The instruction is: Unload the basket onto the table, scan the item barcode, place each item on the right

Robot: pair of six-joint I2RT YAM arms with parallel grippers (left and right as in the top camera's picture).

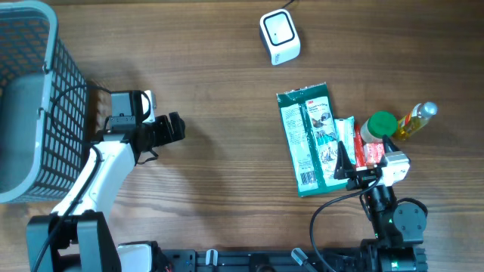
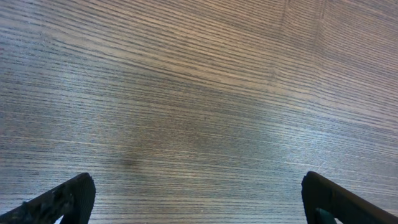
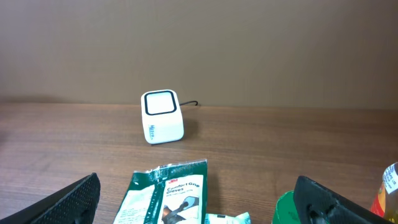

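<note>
A white barcode scanner (image 1: 280,36) stands at the back of the wooden table, also in the right wrist view as the scanner (image 3: 162,116), its window facing my right arm. A green glove packet (image 1: 310,140) lies flat in front of it, its top end showing as the packet (image 3: 166,199). My right gripper (image 1: 367,156) hovers open over the packet's right edge and a small white and red pouch (image 1: 348,143), holding nothing; its right gripper (image 3: 202,208) fingers stand wide apart. My left gripper (image 1: 175,128) is open over bare wood, far left of the items, and the left gripper (image 2: 199,205) holds nothing.
A green-lidded jar (image 1: 378,125) and a yellow bottle (image 1: 414,121) stand right of the pouch, close to my right fingers. A grey mesh basket (image 1: 30,106) fills the left edge, just behind my left arm. A cable runs from the scanner to the back.
</note>
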